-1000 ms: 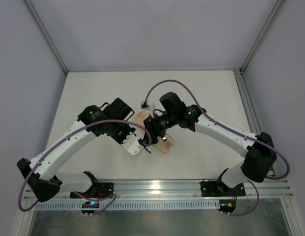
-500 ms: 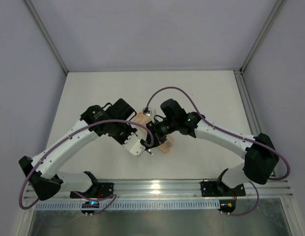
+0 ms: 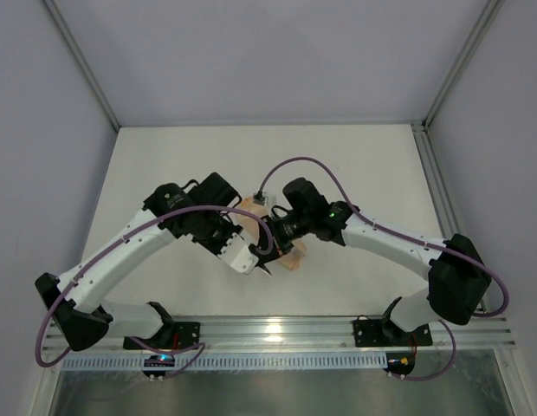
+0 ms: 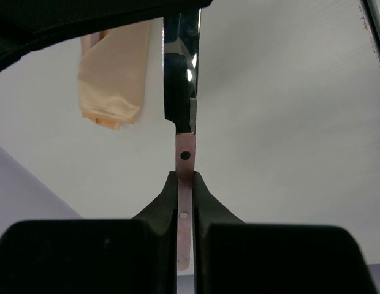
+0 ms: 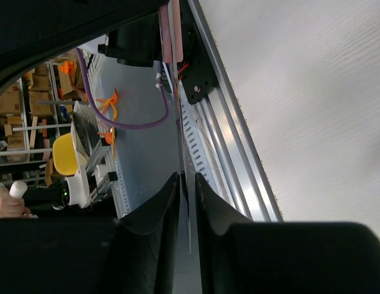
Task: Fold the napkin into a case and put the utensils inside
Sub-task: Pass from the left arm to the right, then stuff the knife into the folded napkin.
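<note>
Now — left gripper (image 4: 185,184) clamps knife (image 4: 179,86) by handle | right gripper (image 5: 187,184) narrow about blade, grip unclear | keep blade level toward case (image 4: 113,73).

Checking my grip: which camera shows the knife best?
Left wrist: the knife runs full-length, its pale handle pinched in the left gripper and its dark blade pointing away, with the folded napkin in the background. Right wrist shows only an edge-on sliver inside the right gripper. Top view hides nearly all of it under the arms.
</note>
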Robot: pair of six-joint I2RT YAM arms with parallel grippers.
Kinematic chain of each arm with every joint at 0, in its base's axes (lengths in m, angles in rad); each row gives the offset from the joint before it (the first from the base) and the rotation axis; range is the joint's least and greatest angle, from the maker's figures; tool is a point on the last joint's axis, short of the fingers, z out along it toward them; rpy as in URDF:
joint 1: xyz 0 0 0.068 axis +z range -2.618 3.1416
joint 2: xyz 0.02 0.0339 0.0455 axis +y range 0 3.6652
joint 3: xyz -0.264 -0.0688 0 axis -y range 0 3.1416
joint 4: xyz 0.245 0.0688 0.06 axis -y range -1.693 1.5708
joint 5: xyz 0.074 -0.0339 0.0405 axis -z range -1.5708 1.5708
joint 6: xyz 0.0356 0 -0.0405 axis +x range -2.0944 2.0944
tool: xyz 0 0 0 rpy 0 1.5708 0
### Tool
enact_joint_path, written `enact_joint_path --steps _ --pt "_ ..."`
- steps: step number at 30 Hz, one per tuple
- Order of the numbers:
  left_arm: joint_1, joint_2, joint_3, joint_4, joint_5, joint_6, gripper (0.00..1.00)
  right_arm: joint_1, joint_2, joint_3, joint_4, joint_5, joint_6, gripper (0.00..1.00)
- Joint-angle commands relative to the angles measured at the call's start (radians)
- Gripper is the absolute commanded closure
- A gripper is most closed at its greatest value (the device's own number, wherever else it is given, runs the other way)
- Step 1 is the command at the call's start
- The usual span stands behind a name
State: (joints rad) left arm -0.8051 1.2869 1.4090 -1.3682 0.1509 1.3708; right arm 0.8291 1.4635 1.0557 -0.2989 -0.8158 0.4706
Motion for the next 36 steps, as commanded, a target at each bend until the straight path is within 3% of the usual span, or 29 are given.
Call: enact_joint_path --steps 1,3,4,5,9,11,12,15,20,24,31,36 --pt "-0.006 -0.008 0.062 0.008 0.05 -0.027 1.0 0.007 -0.029 -0.003 0.095 -0.022 0.046 0.79" --pt "-0.006 -0.009 0.062 0.008 0.039 -0.026 1.0 0.007 -0.025 0.001 0.093 -0.022 0.051 0.84" --pt "-0.006 -0.011 0.055 0.008 0.035 -0.024 1.0 0.005 -0.026 0.001 0.093 -0.013 0.049 0.93" --pt "-0.006 -0.012 0.053 0.009 0.032 -0.019 1.0 0.005 -0.028 -0.002 0.092 -0.008 0.049 0.97" --pt "-0.006 -0.02 0.033 0.012 0.033 -0.018 0.98 0.007 -0.063 -0.022 0.084 -0.003 0.063 0.97" --pt "-0.006 -0.023 0.016 0.029 0.018 -0.03 0.82 0.004 -0.092 -0.036 0.055 0.0 0.074 0.97" --pt "-0.006 -0.021 0.013 0.064 0.012 -0.067 0.55 0.002 -0.101 -0.042 0.005 0.004 0.077 0.97" --pt "-0.006 0.0 0.033 0.13 -0.007 -0.175 0.37 -0.022 -0.156 -0.107 -0.083 0.0 0.092 0.97" --pt "0.115 0.115 0.246 0.066 0.221 -0.357 0.31 -0.137 -0.322 -0.349 -0.079 -0.066 0.175 0.97" --pt "0.237 0.221 0.376 0.011 0.309 -0.47 0.3 -0.252 -0.445 -0.417 -0.215 -0.052 0.109 0.97" --pt "0.308 0.373 0.221 0.25 0.156 -0.788 0.37 -0.308 -0.577 -0.54 -0.226 0.039 0.2 0.97" --pt "0.317 0.492 0.179 0.443 0.148 -1.033 0.42 -0.314 -0.536 -0.566 -0.123 0.063 0.235 0.97"
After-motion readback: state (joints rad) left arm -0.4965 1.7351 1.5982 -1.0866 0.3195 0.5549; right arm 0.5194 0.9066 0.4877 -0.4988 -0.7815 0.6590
